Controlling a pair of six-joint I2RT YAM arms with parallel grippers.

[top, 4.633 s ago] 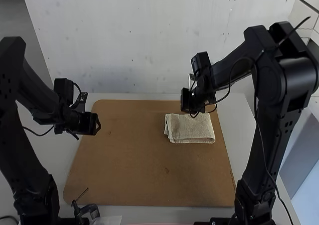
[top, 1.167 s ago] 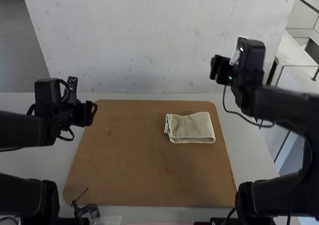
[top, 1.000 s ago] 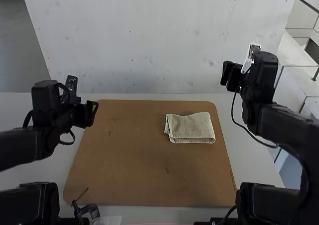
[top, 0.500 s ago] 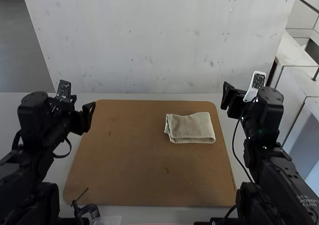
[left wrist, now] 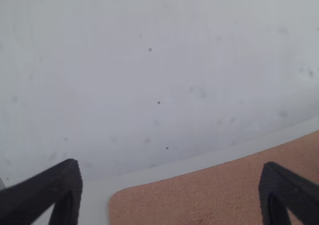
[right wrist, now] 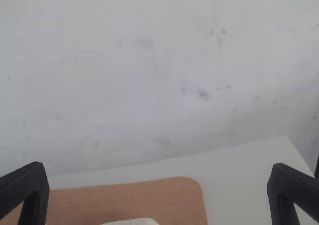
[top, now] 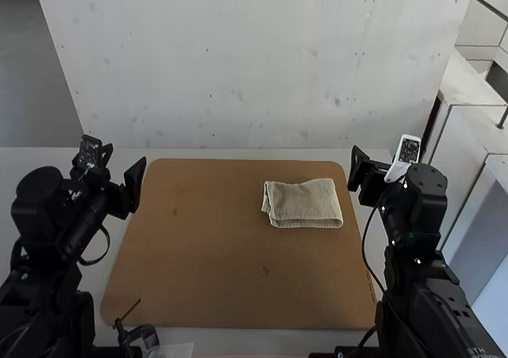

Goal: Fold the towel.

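Observation:
The beige towel (top: pixel 303 204) lies folded into a compact rectangle on the brown board's right part, layered edges at its left and front. A bit of the towel (right wrist: pixel 132 222) shows in the right wrist view. My left gripper (top: pixel 125 179) is over the board's left edge, well away from the towel; in its wrist view the left gripper (left wrist: pixel 169 195) has its fingers wide apart. To the right of the towel, near the board's right edge, is my right gripper (top: pixel 356 171). The right gripper (right wrist: pixel 158 192) is open too, with nothing between its fingers.
The brown board (top: pixel 214 271) covers much of the pale table (top: pixel 397 251). A white wall (top: pixel 254 64) rises behind the table. A small black clamp-like item (top: pixel 141 336) sits at the board's front left edge.
The right gripper has left the towel's back edge and moved right, rising and then lowering. The left gripper has drawn a little left. The towel has stayed in place.

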